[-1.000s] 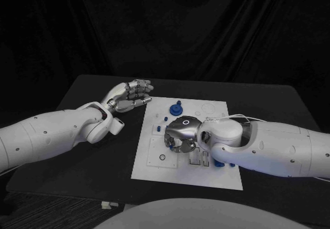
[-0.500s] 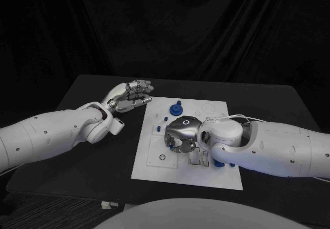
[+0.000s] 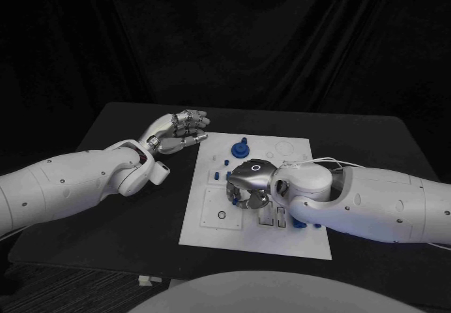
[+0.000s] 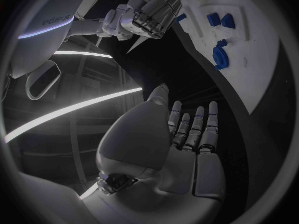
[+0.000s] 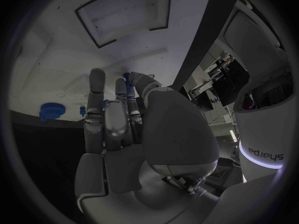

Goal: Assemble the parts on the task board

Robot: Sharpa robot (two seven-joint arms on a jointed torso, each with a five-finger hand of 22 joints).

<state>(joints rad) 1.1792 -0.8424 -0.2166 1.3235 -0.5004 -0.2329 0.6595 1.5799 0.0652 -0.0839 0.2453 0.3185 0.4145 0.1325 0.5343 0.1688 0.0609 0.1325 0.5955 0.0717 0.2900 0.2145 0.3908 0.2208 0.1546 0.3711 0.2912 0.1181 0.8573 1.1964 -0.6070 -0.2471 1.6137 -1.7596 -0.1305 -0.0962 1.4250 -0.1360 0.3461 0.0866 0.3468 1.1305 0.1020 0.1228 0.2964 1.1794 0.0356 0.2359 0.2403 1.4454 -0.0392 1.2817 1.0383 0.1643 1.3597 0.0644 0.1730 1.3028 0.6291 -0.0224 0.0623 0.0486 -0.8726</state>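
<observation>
The white task board (image 3: 221, 225) lies mid-table. My right hand (image 3: 249, 186) hovers over its middle with the fingers pointing down. In the right wrist view that hand (image 5: 124, 129) pinches a small blue part (image 5: 126, 77) between thumb and fingertip, close above the board (image 5: 56, 64). A blue gear (image 3: 240, 149) stands near the board's far edge. My left hand (image 3: 178, 134) rests off the board by its far left corner, fingers open and holding nothing. The left wrist view shows the left hand (image 4: 174, 149) and, beyond it, the right hand (image 4: 146, 12) over the board (image 4: 249, 59).
Small blue pegs (image 3: 215, 175) stand left of my right hand. More blue pieces (image 3: 299, 223) sit under my right forearm near the board's right side. The left wrist view shows the gear (image 4: 220, 55) and two blue blocks (image 4: 221, 20). Black table surrounds the board.
My right hand has edged very slightly to the right over the board. The left hand has not moved.
</observation>
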